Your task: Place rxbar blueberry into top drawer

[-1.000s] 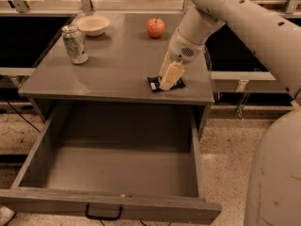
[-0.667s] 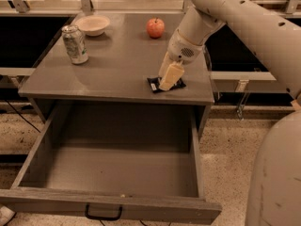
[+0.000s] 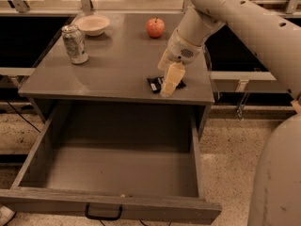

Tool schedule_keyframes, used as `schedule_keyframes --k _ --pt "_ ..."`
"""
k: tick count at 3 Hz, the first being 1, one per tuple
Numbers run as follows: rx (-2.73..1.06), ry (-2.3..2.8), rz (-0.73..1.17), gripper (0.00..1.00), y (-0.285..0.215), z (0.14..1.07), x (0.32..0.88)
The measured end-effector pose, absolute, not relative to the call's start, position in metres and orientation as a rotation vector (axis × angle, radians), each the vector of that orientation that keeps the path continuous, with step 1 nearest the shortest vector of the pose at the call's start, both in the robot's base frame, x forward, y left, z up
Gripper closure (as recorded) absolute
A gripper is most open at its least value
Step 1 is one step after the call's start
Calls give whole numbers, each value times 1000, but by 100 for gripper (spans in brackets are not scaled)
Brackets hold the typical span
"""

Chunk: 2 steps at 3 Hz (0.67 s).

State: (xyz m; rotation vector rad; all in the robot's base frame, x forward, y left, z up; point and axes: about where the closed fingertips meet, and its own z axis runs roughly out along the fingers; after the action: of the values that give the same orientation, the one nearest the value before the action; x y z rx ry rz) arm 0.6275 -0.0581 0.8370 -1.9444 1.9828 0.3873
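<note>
The rxbar blueberry [image 3: 154, 84], a flat dark wrapper, lies on the grey cabinet top [image 3: 113, 74] near its front right edge. My gripper [image 3: 169, 84] reaches down from the upper right and rests on or right over the bar's right half, hiding that part. The top drawer [image 3: 33, 154] is pulled wide open below the cabinet top; nothing lies on its grey floor. Its small black handle [image 3: 103, 214] sits on the front panel.
A dented soda can [image 3: 75, 44] stands at the back left of the cabinet top. A white bowl [image 3: 93, 25] and a red apple [image 3: 155, 27] sit along the back edge. My arm and base [image 3: 277, 173] fill the right side.
</note>
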Motion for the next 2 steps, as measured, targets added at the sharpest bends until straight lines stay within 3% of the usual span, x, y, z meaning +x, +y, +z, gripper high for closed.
schedule_keyframes --k 1,2 --pt "-1944 1983 387 1 -58 837 627" --pt "-1944 1983 387 0 -58 837 627"
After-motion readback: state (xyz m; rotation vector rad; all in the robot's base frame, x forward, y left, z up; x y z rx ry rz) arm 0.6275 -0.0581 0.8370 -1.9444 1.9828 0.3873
